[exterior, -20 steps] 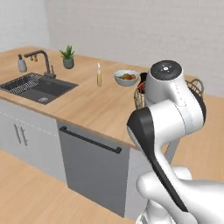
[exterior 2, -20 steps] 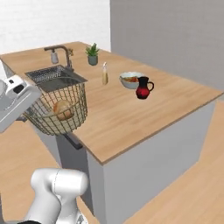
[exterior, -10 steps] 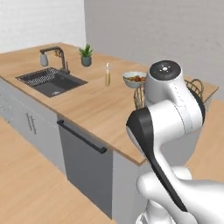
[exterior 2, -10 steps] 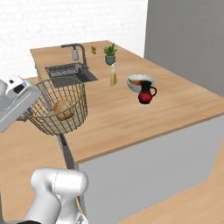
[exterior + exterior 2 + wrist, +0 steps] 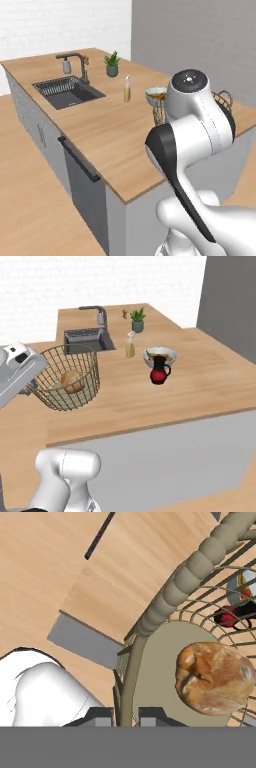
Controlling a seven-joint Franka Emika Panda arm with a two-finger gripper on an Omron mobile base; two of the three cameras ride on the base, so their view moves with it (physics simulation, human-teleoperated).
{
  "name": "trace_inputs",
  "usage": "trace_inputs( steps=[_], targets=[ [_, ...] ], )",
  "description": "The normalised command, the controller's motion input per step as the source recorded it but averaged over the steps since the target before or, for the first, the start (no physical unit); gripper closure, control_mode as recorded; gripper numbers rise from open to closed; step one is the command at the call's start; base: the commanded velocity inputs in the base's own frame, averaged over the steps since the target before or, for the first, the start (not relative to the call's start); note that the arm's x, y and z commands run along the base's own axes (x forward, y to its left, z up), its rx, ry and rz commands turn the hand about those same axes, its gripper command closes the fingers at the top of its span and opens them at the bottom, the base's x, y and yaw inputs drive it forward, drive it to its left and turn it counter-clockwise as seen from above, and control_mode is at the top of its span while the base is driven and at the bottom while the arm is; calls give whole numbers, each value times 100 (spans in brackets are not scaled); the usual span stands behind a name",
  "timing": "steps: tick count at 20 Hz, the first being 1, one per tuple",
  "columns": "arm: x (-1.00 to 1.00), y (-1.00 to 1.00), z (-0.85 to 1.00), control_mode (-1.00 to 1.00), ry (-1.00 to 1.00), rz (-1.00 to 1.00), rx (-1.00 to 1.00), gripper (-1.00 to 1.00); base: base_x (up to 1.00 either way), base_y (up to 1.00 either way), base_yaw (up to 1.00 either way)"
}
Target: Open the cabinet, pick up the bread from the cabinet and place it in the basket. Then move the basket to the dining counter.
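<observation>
At the bottom centre of the hand view the gripper (image 5: 126, 714) has its two dark fingertips closed on the wire wall of the basket (image 5: 195, 567), a vertical strut running up between them to the thick rolled rim that arcs toward the upper right. Inside, on the pale bottom at the right of that frame, lies the bread (image 5: 215, 677), a golden-brown crusty lump. In the right base view the basket (image 5: 67, 381) hangs at the left of the frame, held by the grey hand at its left side, with the bread (image 5: 72, 381) resting low inside it; it sits over the near left part of the dining counter (image 5: 200, 381). On that counter, toward the centre of the frame, stand a red jug (image 5: 159, 370) just in front of a bowl (image 5: 160, 356), a small bottle (image 5: 130, 346), a potted plant (image 5: 137, 320), and the sink (image 5: 89, 340) with its faucet (image 5: 96, 311) at the upper left.
</observation>
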Motion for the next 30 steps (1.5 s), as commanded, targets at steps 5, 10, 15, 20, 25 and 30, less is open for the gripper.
trace_inputs(
  steps=[5, 10, 15, 20, 25, 30],
  targets=[
    [0, 0, 0, 100, 0, 0, 0, 100, 14, -90, 36],
    [0, 0, 0, 100, 0, 0, 0, 100, 5, -83, 31],
    [0, 0, 0, 100, 0, 0, 0, 100, 8, -67, 29],
    [0, 0, 0, 100, 0, 0, 0, 100, 26, -40, 30],
    [9, 0, -9, -100, -2, 3, 2, 100, 3, -15, 16],
    [98, -21, -49, -100, 3, 17, 9, 100, 0, 0, 0]
  ],
)
